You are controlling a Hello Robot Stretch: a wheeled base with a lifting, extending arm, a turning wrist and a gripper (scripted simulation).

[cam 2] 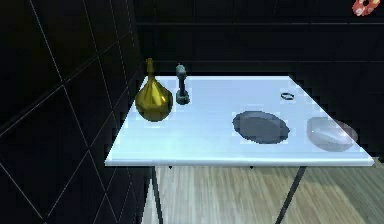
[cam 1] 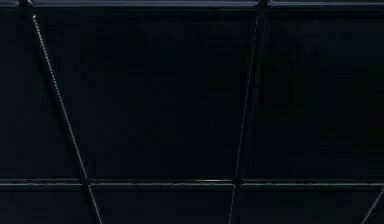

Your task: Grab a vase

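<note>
A black panelled wall (cam 1: 150, 100) stands close ahead. Thin glossy seams (cam 1: 65, 112) cut it into large panels. Two slant downward, and one horizontal seam (cam 1: 160, 182) runs across near the bottom edge.

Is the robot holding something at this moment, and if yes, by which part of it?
This cannot be told from these pictures. The golden vase stands upright on the white table, resting on its own base.

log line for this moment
vase: gold, upright on table | nearby: small dark object, dark plate, pale bowl | ahead: dark panelled wall
</note>
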